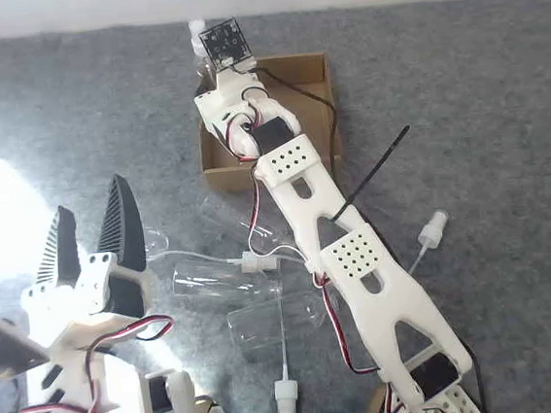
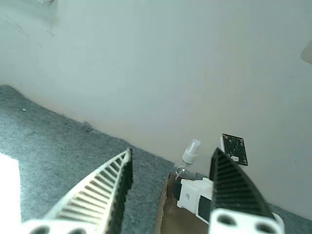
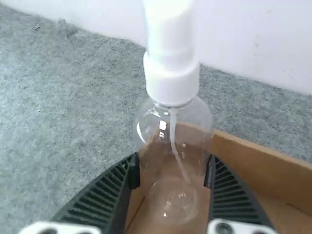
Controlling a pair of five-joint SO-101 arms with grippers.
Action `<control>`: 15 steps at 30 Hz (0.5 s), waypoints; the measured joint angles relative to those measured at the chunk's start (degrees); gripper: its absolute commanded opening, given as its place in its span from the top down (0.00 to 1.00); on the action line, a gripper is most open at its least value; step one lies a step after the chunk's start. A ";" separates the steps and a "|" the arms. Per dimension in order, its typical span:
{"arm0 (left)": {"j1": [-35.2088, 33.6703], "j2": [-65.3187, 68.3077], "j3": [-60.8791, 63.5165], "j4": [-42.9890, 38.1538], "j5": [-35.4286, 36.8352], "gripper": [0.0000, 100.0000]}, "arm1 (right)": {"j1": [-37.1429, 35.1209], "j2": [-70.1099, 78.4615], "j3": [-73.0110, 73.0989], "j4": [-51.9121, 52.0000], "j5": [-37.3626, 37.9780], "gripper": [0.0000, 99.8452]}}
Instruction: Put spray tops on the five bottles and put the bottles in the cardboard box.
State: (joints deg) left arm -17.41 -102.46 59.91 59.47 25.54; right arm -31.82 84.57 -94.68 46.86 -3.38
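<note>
From above, the box sits at the far middle, other bottles lie nearer, and the left gripper gapes at near left. Its wrist view finds a capped bottle at the box's far left corner. In the right wrist view the right gripper clamps it: this is likely the boxing step, and the next move is to lower it inside and let go.

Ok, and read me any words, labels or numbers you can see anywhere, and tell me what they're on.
None can be read.
The cardboard box, the clear bottles lying flat and the capped bottle bear no print.
Any marks on the small circuit board are too small to read.
</note>
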 measured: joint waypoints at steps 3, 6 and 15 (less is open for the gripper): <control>0.00 0.00 0.00 0.00 0.00 0.76 | 0.00 0.00 0.00 0.00 -0.09 0.71; 0.00 0.00 0.00 0.00 0.00 0.76 | 0.00 0.00 0.00 1.14 -0.18 0.69; 0.00 0.00 0.00 0.00 0.00 0.76 | 0.00 0.00 0.00 6.15 3.96 0.69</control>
State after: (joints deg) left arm -17.41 -102.46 59.91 59.47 25.54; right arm -31.82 84.57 -94.68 53.01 0.57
